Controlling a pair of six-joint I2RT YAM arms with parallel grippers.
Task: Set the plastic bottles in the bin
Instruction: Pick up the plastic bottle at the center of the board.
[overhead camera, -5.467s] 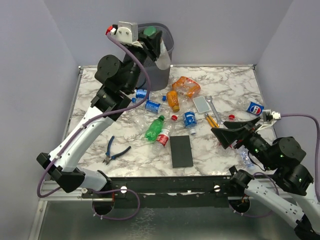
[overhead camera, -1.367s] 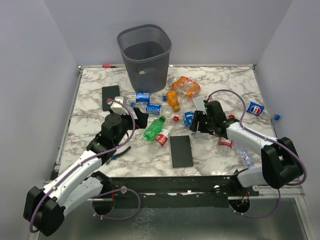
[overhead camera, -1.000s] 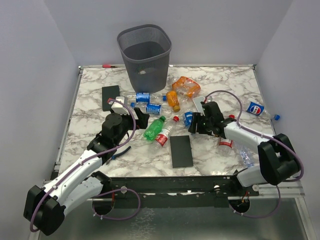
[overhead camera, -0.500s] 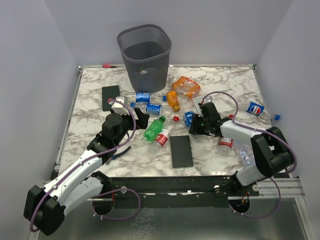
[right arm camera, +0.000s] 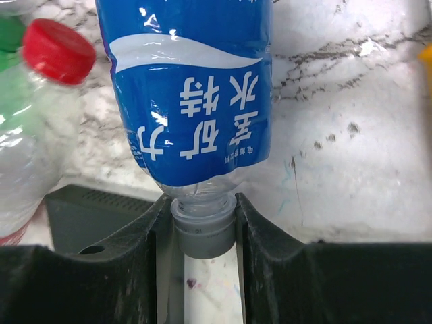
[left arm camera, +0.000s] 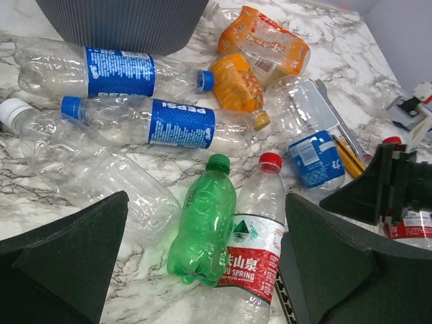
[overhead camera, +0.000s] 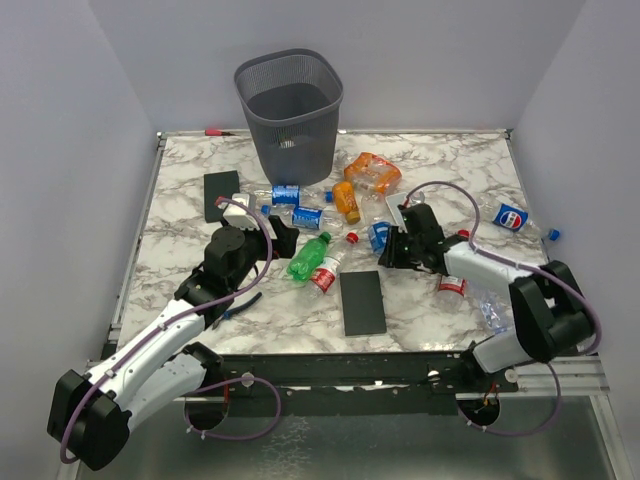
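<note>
right gripper [right arm camera: 201,210] clenched on blue-label bottle [right arm camera: 196,94] neck, front-right of bin [overhead camera: 296,140]; left gripper [overhead camera: 282,236] released, front-left of bin.

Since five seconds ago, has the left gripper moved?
Yes. The left gripper was up over the bin. Now it is lower, well above the table, on the bin's near side, open, beside the green bottle.
</note>
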